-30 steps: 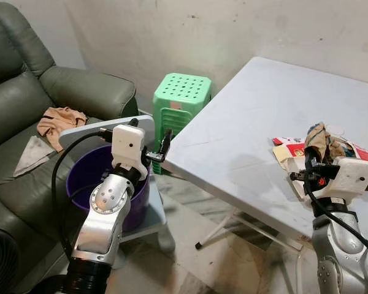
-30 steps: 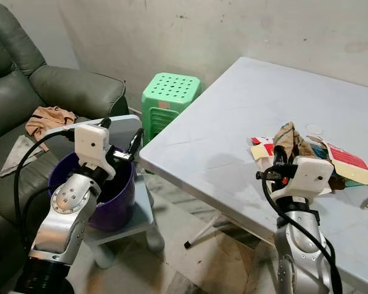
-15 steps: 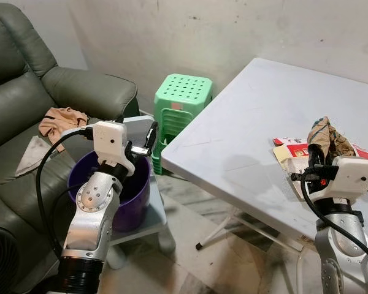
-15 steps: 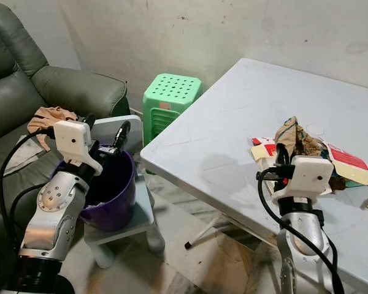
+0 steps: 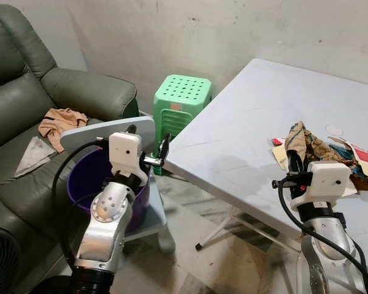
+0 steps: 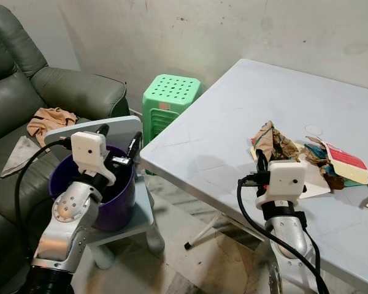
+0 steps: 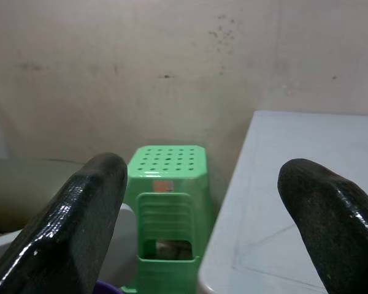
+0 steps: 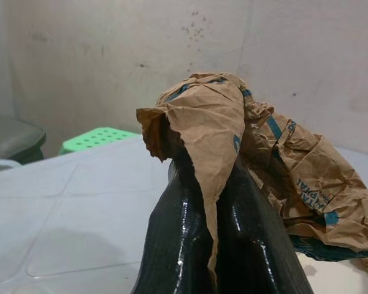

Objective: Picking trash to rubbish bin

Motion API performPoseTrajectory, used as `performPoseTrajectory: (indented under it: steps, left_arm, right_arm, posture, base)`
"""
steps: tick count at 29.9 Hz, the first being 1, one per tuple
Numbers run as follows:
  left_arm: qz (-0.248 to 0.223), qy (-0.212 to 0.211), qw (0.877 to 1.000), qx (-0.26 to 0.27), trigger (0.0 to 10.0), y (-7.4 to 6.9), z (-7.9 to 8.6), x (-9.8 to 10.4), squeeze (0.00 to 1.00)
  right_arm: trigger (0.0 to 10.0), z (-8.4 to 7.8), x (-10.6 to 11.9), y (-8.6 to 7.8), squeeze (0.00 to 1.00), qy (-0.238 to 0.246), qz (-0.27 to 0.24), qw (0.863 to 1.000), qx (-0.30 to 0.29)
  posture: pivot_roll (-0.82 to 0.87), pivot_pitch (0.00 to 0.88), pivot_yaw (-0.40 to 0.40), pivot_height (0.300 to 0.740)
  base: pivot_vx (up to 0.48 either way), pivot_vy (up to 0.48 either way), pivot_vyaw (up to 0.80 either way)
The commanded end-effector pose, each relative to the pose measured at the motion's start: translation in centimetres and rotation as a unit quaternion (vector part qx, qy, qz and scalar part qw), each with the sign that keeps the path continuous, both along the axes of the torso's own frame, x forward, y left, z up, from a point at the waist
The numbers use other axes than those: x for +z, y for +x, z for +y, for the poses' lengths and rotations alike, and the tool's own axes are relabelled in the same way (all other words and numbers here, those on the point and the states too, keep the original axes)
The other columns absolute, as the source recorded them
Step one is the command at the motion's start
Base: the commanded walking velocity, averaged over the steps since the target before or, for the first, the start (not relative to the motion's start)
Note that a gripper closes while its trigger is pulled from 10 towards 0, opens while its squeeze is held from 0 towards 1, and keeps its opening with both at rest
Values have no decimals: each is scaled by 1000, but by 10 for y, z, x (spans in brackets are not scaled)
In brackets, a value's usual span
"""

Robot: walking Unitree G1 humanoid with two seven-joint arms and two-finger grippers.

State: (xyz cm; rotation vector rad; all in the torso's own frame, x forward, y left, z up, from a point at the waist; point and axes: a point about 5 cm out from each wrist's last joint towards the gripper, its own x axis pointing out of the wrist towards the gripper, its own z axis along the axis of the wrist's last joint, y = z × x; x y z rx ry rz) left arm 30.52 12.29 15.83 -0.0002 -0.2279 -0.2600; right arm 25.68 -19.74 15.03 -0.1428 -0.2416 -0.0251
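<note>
A crumpled brown paper bag (image 5: 301, 137) with blue print is pinched in my right gripper (image 5: 293, 160), which is shut on it just above the white table (image 5: 245, 122). In the right wrist view the paper (image 8: 233, 141) drapes over both black fingers (image 8: 184, 233). More trash (image 5: 359, 164), cards and wrappers, lies on the table behind that gripper. A purple rubbish bin (image 5: 80, 184) stands on a low grey chair (image 5: 156, 215) to the left of the table. My left gripper (image 5: 163, 149) hovers open over the bin's right rim, nothing between its fingers (image 7: 80, 226).
A green plastic stool (image 5: 181, 101) stands by the wall between bin and table. The grey chair's flat backrest stands behind the bin. The dark green sofa (image 5: 24, 92) on the left holds a tan cloth (image 5: 61, 120). Bare floor lies under the table's edge.
My right gripper has carried the brown paper bag left, toward the table's near edge. The left arm swung left over the bin, then back right.
</note>
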Motion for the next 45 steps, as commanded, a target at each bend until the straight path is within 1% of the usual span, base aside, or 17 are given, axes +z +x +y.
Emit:
performPoseTrajectory:
  steps: [1,6,14,15,16,18,22,26,33,39,45]
  left_arm:
    - [-17,8,1000,6,10000,4,5,7,0]
    - [-21,14,1000,15,10000,7,5,9,0]
    - [-17,15,1000,17,10000,10,4,9,0]
    - [-15,25,999,21,10000,9,4,7,0]
    - [-15,25,999,21,10000,9,4,7,0]
    - [-13,38,999,24,10000,9,4,5,0]
    - [-6,32,999,22,10000,9,3,4,0]
    - [-3,37,999,26,10000,9,3,2,0]
    - [2,35,999,31,10000,10,4,1,0]
    - [10,25,999,26,10000,10,1,0,0]
    - [14,29,999,27,10000,10,-1,-2,0]
  right_arm:
    - [10000,-2,-1,2,0,-17,2,1000,-8]
    - [10000,-1,-4,4,0,-13,9,1000,-10]
    - [10000,-1,-5,7,0,-14,12,1000,-14]
    - [10000,-1,-4,8,0,-16,11,1000,-14]
    - [10000,-1,-4,8,0,-16,11,1000,-14]
    - [10000,-2,-4,9,0,-18,11,1000,-14]
    - [10000,-4,-3,10,0,-13,11,1000,-13]
    - [10000,-5,-3,11,0,-15,13,1000,-15]
    - [10000,-5,-3,11,0,-14,14,1000,-13]
    - [10000,-6,-4,11,0,-13,17,1000,-12]
    - [10000,-9,-4,11,0,-15,21,1000,-13]
  posture:
    - [-41,20,16,740]
    - [-38,21,15,740]
    - [-31,29,14,740]
    - [-29,33,13,740]
    - [-29,33,13,740]
    - [-27,33,10,740]
    - [-27,35,8,740]
    - [-24,36,4,740]
    - [-24,39,0,740]
    - [-24,40,-3,740]
    - [-24,44,-6,740]
  base:
    - [0,0,0]
    - [0,0,0]
    - [0,0,800]
    - [0,0,800]
    - [0,0,800]
    - [0,0,800]
    - [0,0,800]
    - [0,0,800]
    - [0,0,800]
    - [0,0,800]
    - [0,0,800]
